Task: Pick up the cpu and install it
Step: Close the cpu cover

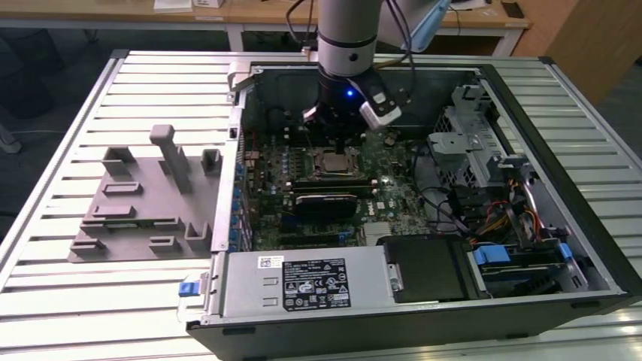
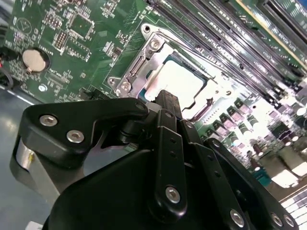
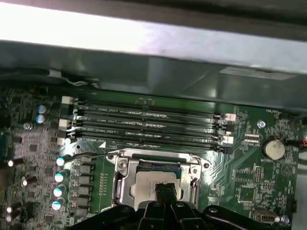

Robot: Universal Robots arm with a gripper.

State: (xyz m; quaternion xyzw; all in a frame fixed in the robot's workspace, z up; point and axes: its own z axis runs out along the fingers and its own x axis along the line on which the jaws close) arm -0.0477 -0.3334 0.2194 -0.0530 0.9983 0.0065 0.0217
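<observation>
**Gripper closed just over the seated cpu**

Upright in the exterior view: the arm (image 1: 347,30), near vertical, reaching down from above into an open case (image 1: 561,188) that lies flat on a slatted desk (image 1: 60,135). Wrist low between the case walls, a small blue light on its side, poised over the far part of the green board (image 1: 396,188).

Pointed at the socket (image 3: 120,179) in both wrist views: the gripper (image 3: 163,188) (image 2: 166,96), black linkages spreading back from it toward the cameras. Fingers (image 3: 158,192) drawn tight together, only a hairline between them and nothing held. Tips directly over the edge of the cpu (image 3: 148,179) (image 2: 175,79) (image 1: 336,160); touching or just clear of it, cannot tell.

Cpu itself flat inside the socket's metal frame, silvery top up, level with the board. Just beyond the socket in the first wrist view, a row of long dark memory slots (image 3: 148,120) running parallel to its edge, then the case wall. Off to one side on the board, a round coin cell (image 3: 273,148) (image 2: 34,60).

On the desk at the exterior view's left, well apart from the case: a grey tray (image 1: 131,218) with raised blocks and posts.
</observation>
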